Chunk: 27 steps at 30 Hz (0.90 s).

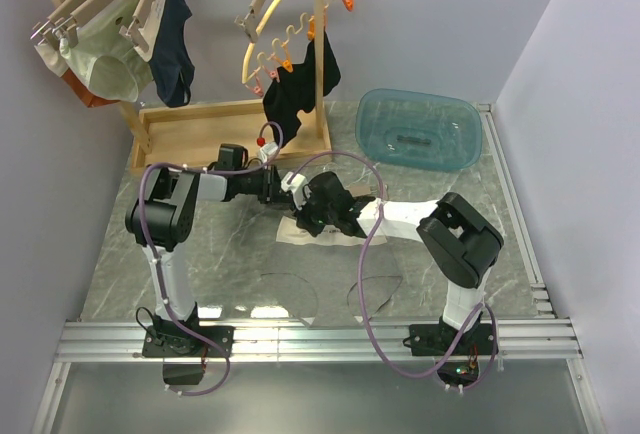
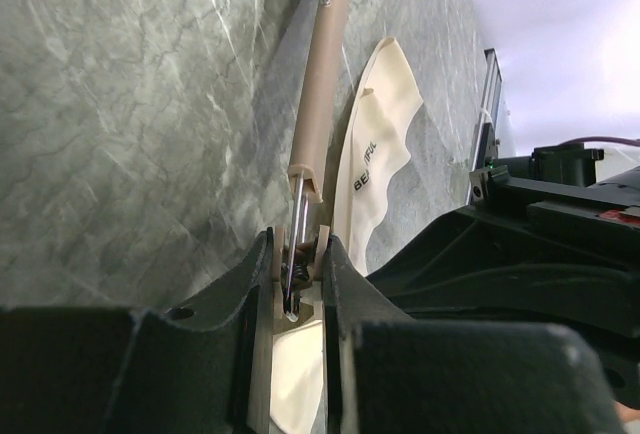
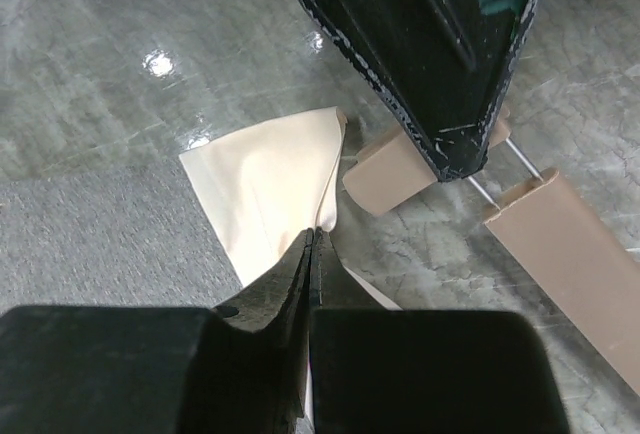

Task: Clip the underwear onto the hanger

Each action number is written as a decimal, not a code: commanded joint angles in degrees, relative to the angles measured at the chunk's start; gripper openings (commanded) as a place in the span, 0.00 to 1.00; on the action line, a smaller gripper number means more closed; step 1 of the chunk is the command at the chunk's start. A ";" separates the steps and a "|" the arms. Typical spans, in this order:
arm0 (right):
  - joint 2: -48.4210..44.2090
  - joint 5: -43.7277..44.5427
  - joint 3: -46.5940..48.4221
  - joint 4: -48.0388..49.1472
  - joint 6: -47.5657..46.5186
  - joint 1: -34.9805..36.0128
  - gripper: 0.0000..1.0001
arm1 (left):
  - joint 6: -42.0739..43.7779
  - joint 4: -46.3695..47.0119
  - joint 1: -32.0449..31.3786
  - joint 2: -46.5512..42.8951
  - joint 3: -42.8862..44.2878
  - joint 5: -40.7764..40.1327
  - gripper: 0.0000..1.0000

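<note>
Overhead, the two arms reach toward each other and meet at mid-desk. The left gripper and the right gripper are almost touching above the underwear. The underwear shows as a pale patch lying flat just under them. How the jaws stand cannot be told from this height.

From the left wrist, the jaws are clamped on one end clip of the hanger. The metal wire of the clip runs up between the fingers. The wooden bar runs straight away from the jaws along the desk, so its long axis follows the gripper's line of reach. The underwear lies just to the right of the bar and roughly parallel to it, with a printed band showing. It is beside the clip, not in it.

From the right wrist, the jaws are together, pinching a fold of the pale fabric. A free corner fans out ahead of them on the desk. The clip sits just right of that corner, with the left gripper's black fingers coming down on it from above. The rest of the bar slants off to the lower right.

The right gripper is therefore the nearer one to the cloth. I judge that the next move turns on a short sideways carry of the pinched edge, rightward into the clip's mouth. Whether that mouth is gaping now cannot be told.
</note>
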 commanded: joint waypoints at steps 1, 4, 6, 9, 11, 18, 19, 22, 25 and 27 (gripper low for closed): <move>-2.97 0.31 -0.14 2.18 -0.80 0.50 0.00 | 1.87 0.58 -0.45 1.47 1.73 0.82 0.00; -2.97 0.57 -0.14 2.18 -0.89 0.50 0.00 | 2.30 0.05 -0.45 2.18 2.25 2.41 0.00; -2.89 0.66 -0.23 2.09 -0.98 0.50 0.00 | 2.65 -0.21 -0.45 2.44 2.52 3.37 0.00; -2.80 0.57 -0.31 2.18 -0.98 0.50 0.00 | 3.27 -0.74 -0.45 2.62 2.69 4.61 0.00; -2.71 0.57 -0.40 2.18 -1.07 0.50 0.00 | 3.45 -1.00 -0.45 2.62 2.78 5.31 0.00; -2.09 0.75 -0.23 2.36 -1.24 0.50 0.00 | 5.29 -2.76 -0.36 2.00 2.61 6.54 0.00; -2.09 0.75 -0.14 2.44 -1.24 0.50 0.00 | 5.29 -2.67 -0.36 1.83 2.43 6.54 0.00; -2.18 0.84 -0.05 2.27 -1.07 0.50 0.00 | 5.56 -2.85 -0.36 2.00 2.69 6.81 0.00; -2.44 1.19 -0.14 2.27 -1.24 0.50 0.00 | 6.52 -4.07 -0.36 2.35 3.13 6.98 0.00; -2.36 1.27 -0.05 2.18 -1.33 0.42 0.00 | 7.74 -4.86 -0.27 2.44 3.31 7.24 0.00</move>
